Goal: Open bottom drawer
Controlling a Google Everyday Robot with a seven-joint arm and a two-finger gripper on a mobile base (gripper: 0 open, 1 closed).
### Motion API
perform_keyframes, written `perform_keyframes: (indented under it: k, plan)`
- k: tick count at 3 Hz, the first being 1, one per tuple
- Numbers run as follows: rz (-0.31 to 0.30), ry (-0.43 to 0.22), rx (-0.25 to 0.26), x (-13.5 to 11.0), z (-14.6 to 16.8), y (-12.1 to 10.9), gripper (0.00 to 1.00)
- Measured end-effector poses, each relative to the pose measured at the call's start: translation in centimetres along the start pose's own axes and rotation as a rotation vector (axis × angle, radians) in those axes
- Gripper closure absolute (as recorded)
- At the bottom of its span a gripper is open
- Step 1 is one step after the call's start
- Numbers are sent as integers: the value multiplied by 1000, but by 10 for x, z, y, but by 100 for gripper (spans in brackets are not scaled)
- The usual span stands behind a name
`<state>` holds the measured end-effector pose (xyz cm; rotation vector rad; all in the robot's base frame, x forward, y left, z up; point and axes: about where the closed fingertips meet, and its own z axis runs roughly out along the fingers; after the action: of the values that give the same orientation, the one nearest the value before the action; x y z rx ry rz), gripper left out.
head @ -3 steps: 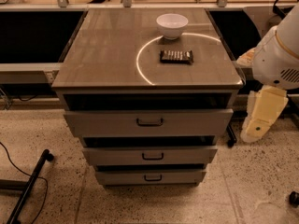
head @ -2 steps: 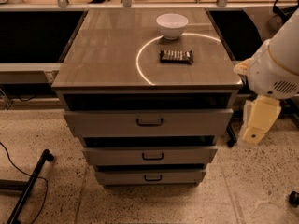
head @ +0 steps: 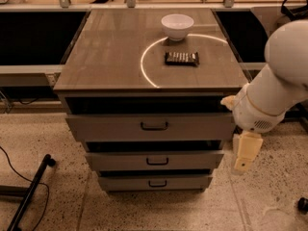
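Observation:
The bottom drawer (head: 155,181) is the narrowest of three grey fronts on the cabinet, with a small dark bar handle (head: 157,183) at its centre. Above it sit the mid-sized drawer (head: 154,160) and the widest top drawer (head: 150,126). A dark gap shows above each front. My gripper (head: 242,163) hangs as a cream piece below the white arm (head: 274,90), to the right of the cabinet at about the height of the middle drawer. It is apart from the drawers and touches nothing.
A white bowl (head: 176,26) and a dark snack bar (head: 182,58) lie on the cabinet top (head: 106,52). A black stand leg (head: 29,196) and cable lie on the speckled floor at left. Dark shelving runs behind. A small dark object (head: 303,204) sits at lower right.
The arm has swung left and lower, bringing the gripper closer to the cabinet's right side. The drawers, bowl and snack bar have not moved.

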<state>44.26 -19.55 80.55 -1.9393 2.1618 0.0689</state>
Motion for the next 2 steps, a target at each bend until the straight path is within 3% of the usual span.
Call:
perform_keyframes:
  k: [1, 2]
  plan:
    - [-39, -27, -55, 2, 57, 12, 0]
    - [-39, -27, -55, 2, 57, 12, 0]
